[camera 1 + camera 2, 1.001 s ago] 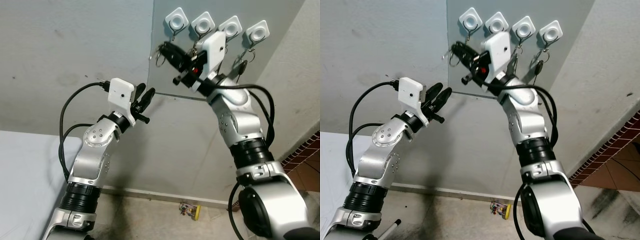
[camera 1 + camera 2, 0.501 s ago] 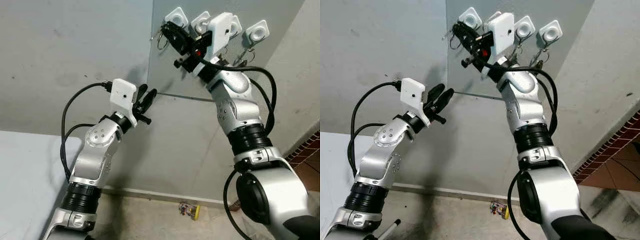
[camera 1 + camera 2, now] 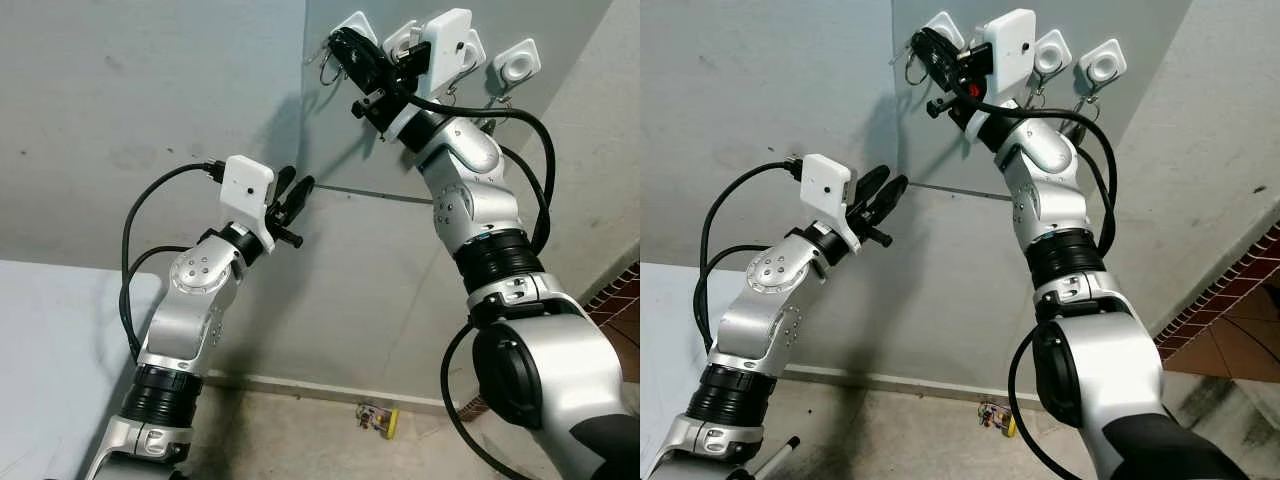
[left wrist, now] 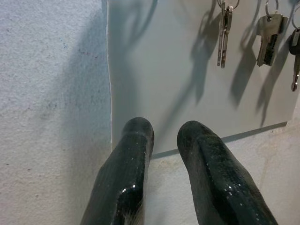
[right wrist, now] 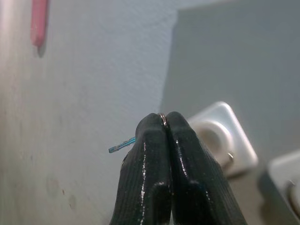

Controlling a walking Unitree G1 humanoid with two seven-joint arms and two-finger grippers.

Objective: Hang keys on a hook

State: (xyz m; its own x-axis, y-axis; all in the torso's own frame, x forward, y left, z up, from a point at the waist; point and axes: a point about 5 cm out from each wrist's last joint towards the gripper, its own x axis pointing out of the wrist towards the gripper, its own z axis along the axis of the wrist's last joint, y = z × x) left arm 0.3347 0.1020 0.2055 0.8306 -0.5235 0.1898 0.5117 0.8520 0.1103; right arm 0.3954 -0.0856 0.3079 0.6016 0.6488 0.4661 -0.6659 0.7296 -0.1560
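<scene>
Pinched tight together, the right gripper's fingers (image 5: 161, 154) clamp a thin metal key ring (image 5: 162, 116) whose edge just peeks out at their tips. I see the right gripper (image 3: 345, 48) raised high against the grey board (image 3: 340, 140) on the wall, right at the leftmost white hook (image 3: 357, 27), with the ring (image 3: 326, 72) dangling off its left side; I can't tell whether it has caught the hook. To the right on the same board are more white hooks (image 3: 516, 66), and hanging keys (image 4: 224, 33) show in the left wrist view. My left gripper (image 3: 293, 200) is lower and to the left, near the board's bottom left corner, touching nothing, its fingers (image 4: 129, 159) a narrow gap apart and empty.
</scene>
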